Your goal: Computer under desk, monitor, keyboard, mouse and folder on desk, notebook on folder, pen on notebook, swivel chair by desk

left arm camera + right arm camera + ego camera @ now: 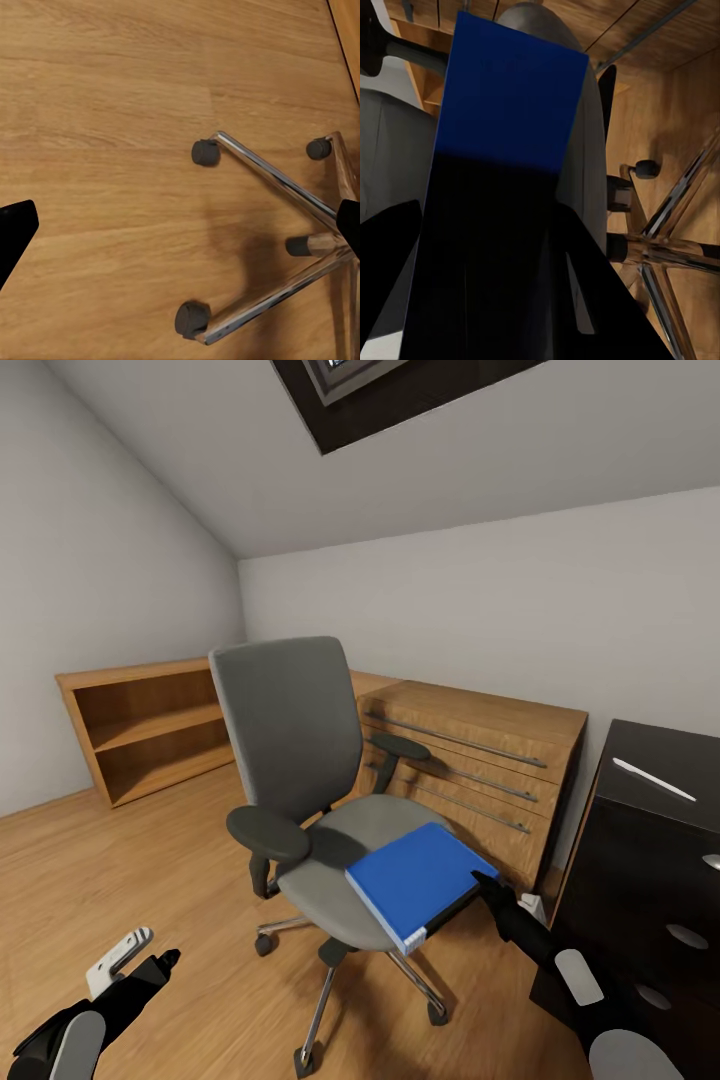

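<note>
Your right claw (487, 882) is at the near right edge of the folder (415, 878), its black fingers reaching onto that edge from the side of the black cabinet (640, 860). In the right wrist view the folder (510, 97) runs straight out from between the two dark fingers (585, 300), which lie on either side of it, so the claw looks closed on the folder, though the contact itself is in shadow. The folder lies flat on the front right part of the chair (300, 760) seat, one corner hanging past the seat's edge. Beyond the claw, past the chair, stands the wooden drawer unit (480, 760); an open wooden shelf (150, 730) sits farther off by the far wall.

Your left claw (150, 958) hangs low over the wood floor (150, 860), well apart from the chair's left side. Its wrist view looks down on the chair's chrome base (277, 225) and casters, with a black fingertip (15, 225) at each edge, spread wide: open and holding nothing.
</note>
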Robot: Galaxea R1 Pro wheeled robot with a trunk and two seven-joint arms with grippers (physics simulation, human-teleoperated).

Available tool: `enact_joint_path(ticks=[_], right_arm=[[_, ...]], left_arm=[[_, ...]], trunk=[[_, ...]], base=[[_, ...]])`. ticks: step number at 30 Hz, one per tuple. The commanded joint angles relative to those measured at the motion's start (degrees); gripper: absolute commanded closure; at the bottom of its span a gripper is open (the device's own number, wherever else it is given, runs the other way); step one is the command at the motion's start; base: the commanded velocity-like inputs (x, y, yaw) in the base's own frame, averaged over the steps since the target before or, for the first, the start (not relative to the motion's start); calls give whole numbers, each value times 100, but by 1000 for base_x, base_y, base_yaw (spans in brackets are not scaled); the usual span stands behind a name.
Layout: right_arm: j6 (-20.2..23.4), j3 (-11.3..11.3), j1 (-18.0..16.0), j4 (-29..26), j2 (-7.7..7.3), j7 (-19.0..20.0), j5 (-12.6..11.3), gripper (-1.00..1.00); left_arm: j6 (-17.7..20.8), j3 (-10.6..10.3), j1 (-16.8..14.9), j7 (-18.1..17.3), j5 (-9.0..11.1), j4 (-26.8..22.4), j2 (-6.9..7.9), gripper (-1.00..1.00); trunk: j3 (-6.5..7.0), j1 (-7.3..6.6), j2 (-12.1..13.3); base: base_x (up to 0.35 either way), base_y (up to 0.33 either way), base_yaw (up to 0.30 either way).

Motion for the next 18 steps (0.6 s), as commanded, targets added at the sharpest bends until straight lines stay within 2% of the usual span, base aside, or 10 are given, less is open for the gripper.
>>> enact_joint_path(ticks=[1,16,18], right_arm=[[39,-19,-4,3,1,5,-10,100],[39,-19,-4,-2,1,4,-9,100],[39,-19,-4,-2,1,5,-9,100]], left_arm=[[21,7,-5,46,61,-8,-3,-100],[27,6,-5,46,61,-8,-6,-100],[25,7,-5,46,61,-8,-6,-100]], trunk=[[-6,-1,-3],[-6,-1,-3],[38,-6,0]], base=[[0,0,0],[0,0,0],[0,0,0]])
